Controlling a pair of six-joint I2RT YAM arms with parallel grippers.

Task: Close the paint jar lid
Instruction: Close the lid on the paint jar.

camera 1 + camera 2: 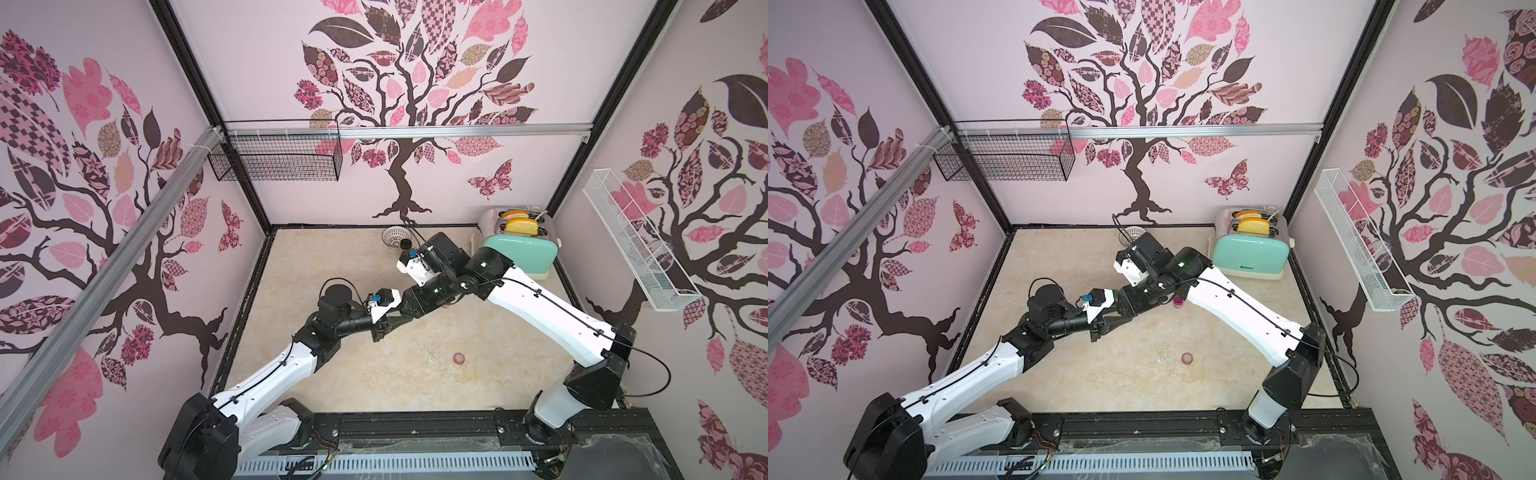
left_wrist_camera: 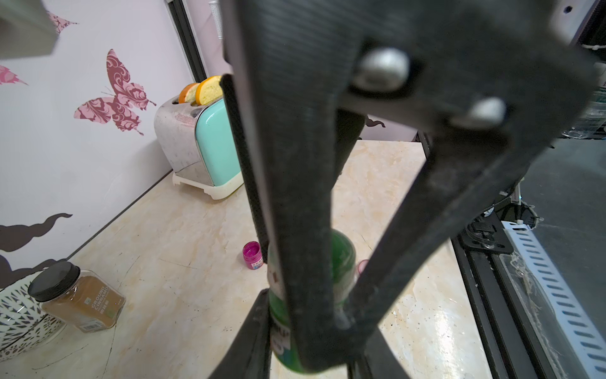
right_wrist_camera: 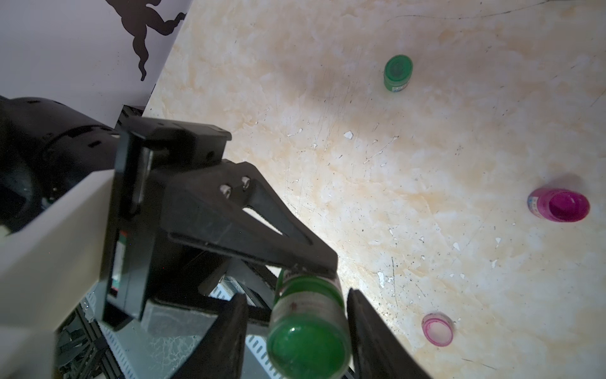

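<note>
**Green jar gripped in mid-air between both claws**

**Task item.** The green jar (image 3: pixel 308 315) is held off the desk (image 3: pixel 328 164), lying roughly level. Its glass is filled with green paint. A white label with a red mark wraps the middle, and the print is too blurred to read. The green cap (image 3: pixel 308 347) sits on the end facing the right wrist camera. Whether it is fully tight cannot be told.

**Claws.** The left claw (image 3: pixel 305 270) is clamped on the jar's far end. The right claw (image 3: pixel 296 293) straddles the cap end with its jaws parted. A gap shows on one side, and the other finger is just beside the cap.

**Room and edges.** In both top views the jar is hidden under the crossed wrists near mid-desk.
- An open magenta jar (image 3: pixel 559 205) stands near.
- Its pink lid (image 1: pixel 459 358) lies apart toward the front rail.
- A second green jar (image 3: pixel 397 73), capped, stands well apart.
- Bare desk lies toward the left wall.
- The toaster (image 1: pixel 519 249) fills the far right corner.
- A black frame edges the desk.

**Writing.** A spice jar (image 2: pixel 78 302) near the back wall reads "GROUND CINNAMON". The toaster's brand mark is too small to read.
</note>
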